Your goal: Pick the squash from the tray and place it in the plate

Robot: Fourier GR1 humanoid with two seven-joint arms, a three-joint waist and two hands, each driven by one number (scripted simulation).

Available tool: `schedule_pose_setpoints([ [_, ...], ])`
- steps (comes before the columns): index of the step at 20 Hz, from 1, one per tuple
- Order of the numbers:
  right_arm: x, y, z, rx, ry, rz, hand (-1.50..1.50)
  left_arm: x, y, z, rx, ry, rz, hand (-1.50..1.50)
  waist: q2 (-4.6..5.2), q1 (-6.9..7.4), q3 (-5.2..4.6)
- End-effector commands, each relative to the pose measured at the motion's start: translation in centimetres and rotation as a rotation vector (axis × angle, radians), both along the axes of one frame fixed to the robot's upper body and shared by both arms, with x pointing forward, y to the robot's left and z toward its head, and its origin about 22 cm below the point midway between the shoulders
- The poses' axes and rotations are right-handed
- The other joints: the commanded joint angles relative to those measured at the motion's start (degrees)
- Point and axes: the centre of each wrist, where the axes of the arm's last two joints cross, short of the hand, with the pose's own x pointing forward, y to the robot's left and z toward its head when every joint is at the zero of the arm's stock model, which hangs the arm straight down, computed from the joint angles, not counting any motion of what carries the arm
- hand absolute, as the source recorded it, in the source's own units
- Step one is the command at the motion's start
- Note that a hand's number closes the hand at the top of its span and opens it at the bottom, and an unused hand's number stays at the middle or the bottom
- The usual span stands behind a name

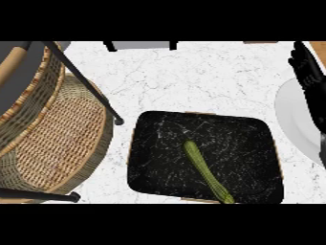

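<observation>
The right hand [319, 93] shows at the right edge, over the plate [291, 115], its fingers stretched out straight toward the top of the view and holding nothing; the grey forearm runs down from it to the lower right corner. The left hand is not in view. The white plate lies partly under that hand, cut off by the edge, and what shows of it bears nothing. Just to its left sits the tray [158, 158], black with a marbled face, and the squash [206, 171], long, thin and green, lies on it slantwise, from near the middle down to the near rim. Hand and squash are apart, with the tray's right side between them. Further left stands a tiered wicker basket [45, 143] with a dark frame, on the white table [193, 76]. So, as I judge it, the task is at its start: nothing is picked, the squash is untouched in the tray. Reaching, grasping, carrying and setting down all remain.
</observation>
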Motion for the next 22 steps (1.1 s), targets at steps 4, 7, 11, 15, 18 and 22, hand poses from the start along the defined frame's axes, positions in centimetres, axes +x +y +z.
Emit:
schedule_pose_setpoints([
  [4,-0.4,8.7,-1.7,0.170,0.095,0.661,1.50,-1.4,-1.1,-2.8,-0.041,0.052,-0.019,0.00,2.11,5.20,-1.00],
  [7,0.2,7.7,6.0,-0.339,-0.252,0.748,1.50,-2.5,-2.4,-4.5,-0.100,0.099,-0.058,0.00,0.02,5.41,-1.90],
  [11,0.6,7.2,-5.5,0.301,-0.051,0.800,-1.50,-3.0,-3.4,-6.3,-0.122,0.141,-0.022,0.00,2.73,3.17,-0.86],
  [15,0.5,5.1,-8.1,0.181,0.034,1.070,-1.50,-2.3,-4.6,-7.4,-0.115,0.166,-0.002,0.00,2.19,1.67,-1.05],
  [18,2.0,3.4,-7.0,0.011,0.002,1.159,-1.50,-2.9,-4.5,-7.9,-0.111,0.170,-0.007,0.00,1.73,2.00,-1.12],
  [22,2.8,2.5,-7.2,-0.121,-0.029,1.190,-1.50,-2.2,-4.5,-7.9,-0.110,0.177,0.004,0.00,1.53,1.54,-1.18],
])
